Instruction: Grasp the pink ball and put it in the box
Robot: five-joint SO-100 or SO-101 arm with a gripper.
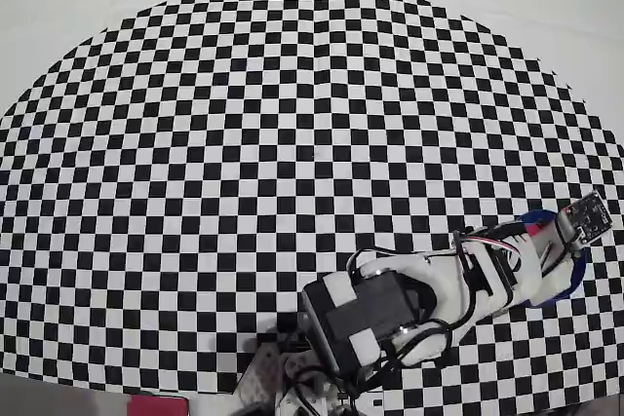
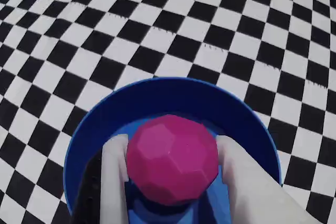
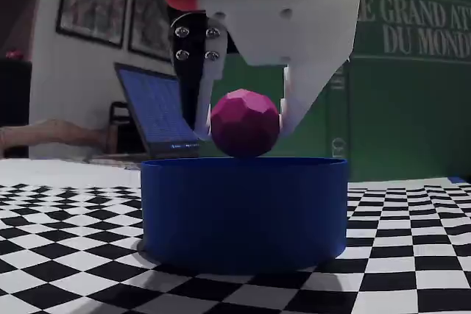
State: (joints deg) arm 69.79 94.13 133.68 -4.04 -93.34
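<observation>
Above the box (image 3: pixel 243 207), the pink ball (image 3: pixel 244 123) is held pinched in the pincer (image 3: pixel 243 126), clear of the rim; the box is set on the checkered worktop (image 3: pixel 66 255).

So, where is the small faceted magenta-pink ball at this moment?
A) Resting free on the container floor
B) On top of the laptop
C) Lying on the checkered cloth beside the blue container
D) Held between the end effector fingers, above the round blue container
D: in the fixed view the small faceted magenta-pink ball sits clamped in the end effector, just over the rim of the round blue container.
</observation>
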